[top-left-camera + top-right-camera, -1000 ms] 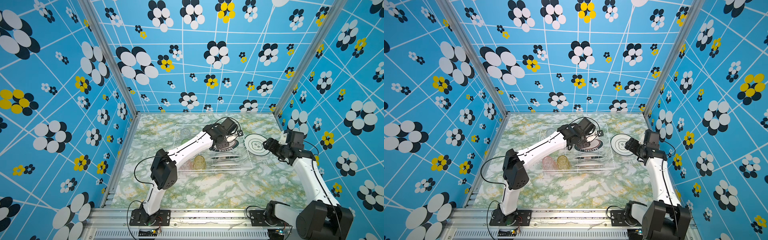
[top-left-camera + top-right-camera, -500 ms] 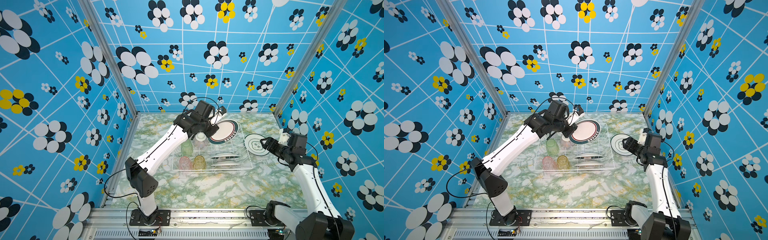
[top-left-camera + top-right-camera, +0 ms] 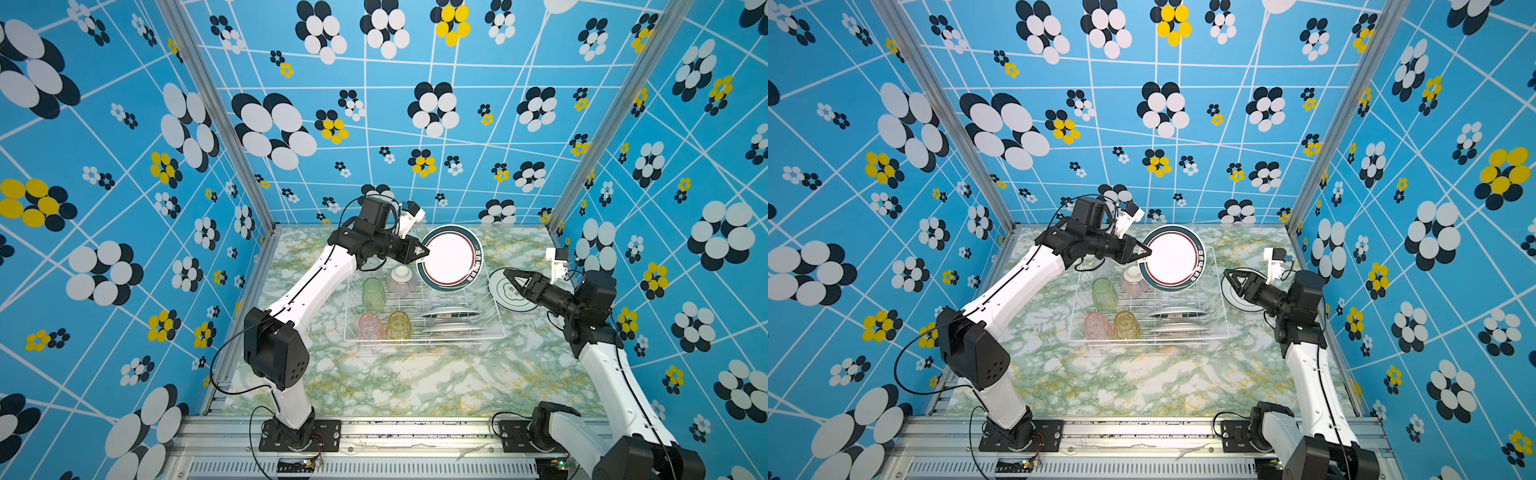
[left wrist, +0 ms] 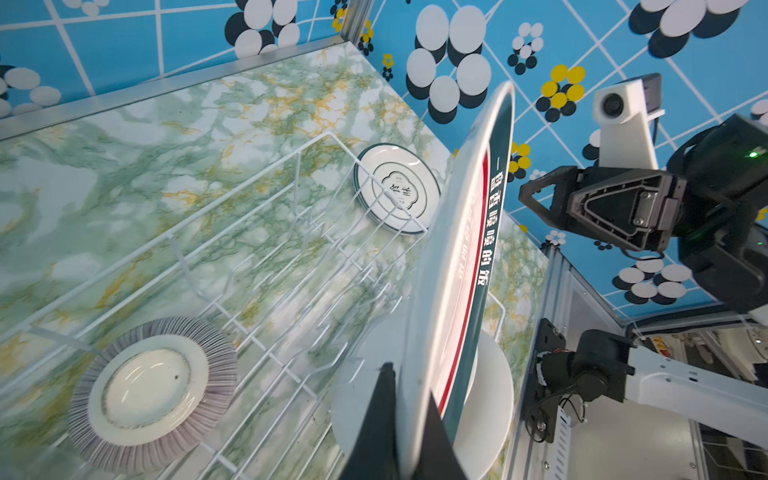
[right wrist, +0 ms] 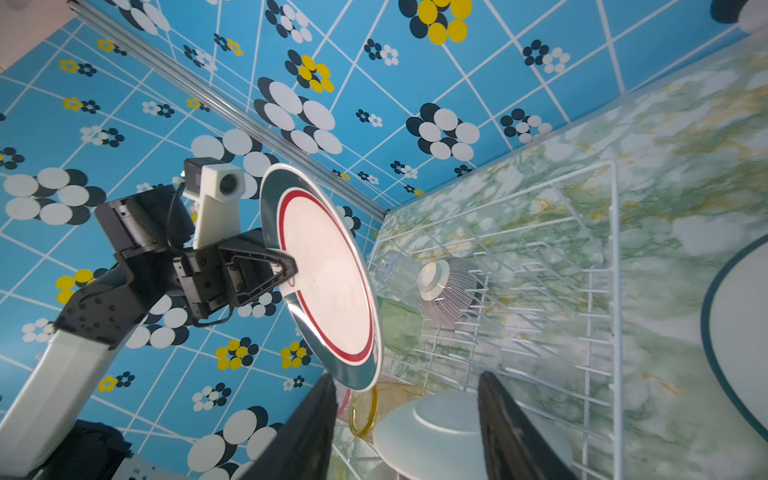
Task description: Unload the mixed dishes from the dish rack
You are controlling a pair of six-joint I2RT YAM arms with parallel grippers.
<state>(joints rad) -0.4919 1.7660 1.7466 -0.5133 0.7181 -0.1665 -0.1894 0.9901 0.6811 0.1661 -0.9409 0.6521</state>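
My left gripper is shut on the rim of a green-rimmed plate with a red ring. It holds the plate on edge in the air above the far right part of the dish rack. In the rack are a ribbed bowl turned upside down, green, pink and amber tumblers, and two plates in the dividers. My right gripper is open and empty, just right of the held plate.
A green-rimmed plate lies flat on the marble table to the right of the rack, partly under my right gripper. A clear tumbler shows beside the bowl. Blue flowered walls close in three sides.
My left gripper lifted the plate out of the rack's dividers and up into the air. My right gripper moved left towards it, and its jaws narrowed somewhat.
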